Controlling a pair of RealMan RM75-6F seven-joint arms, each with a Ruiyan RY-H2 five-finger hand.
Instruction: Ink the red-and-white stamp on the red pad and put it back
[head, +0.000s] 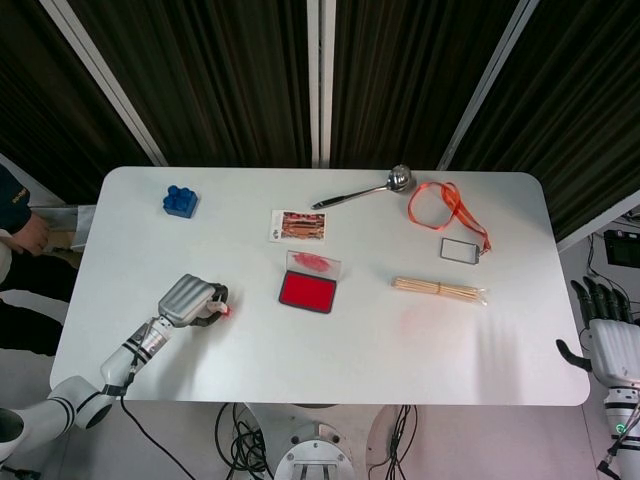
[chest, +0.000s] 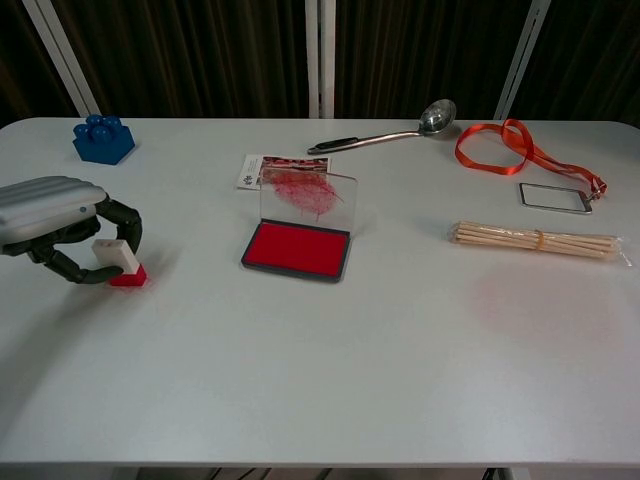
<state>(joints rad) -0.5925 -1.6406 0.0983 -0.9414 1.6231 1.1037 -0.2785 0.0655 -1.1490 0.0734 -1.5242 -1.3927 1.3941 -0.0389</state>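
Stamp (chest: 122, 264) in left hand (chest: 55, 222), seemingly touching table (chest: 330, 370).

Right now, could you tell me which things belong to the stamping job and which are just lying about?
Job: stamp in the left hand; red ink pad.
Lying about: blue block, ladle, lanyard, sticks, card.

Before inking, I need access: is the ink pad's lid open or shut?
Open: the clear lid stands up behind the exposed red pad.

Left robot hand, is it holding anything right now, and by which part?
The left robot hand holds the red-and-white stamp by its white upper part; the red base sits at the table.
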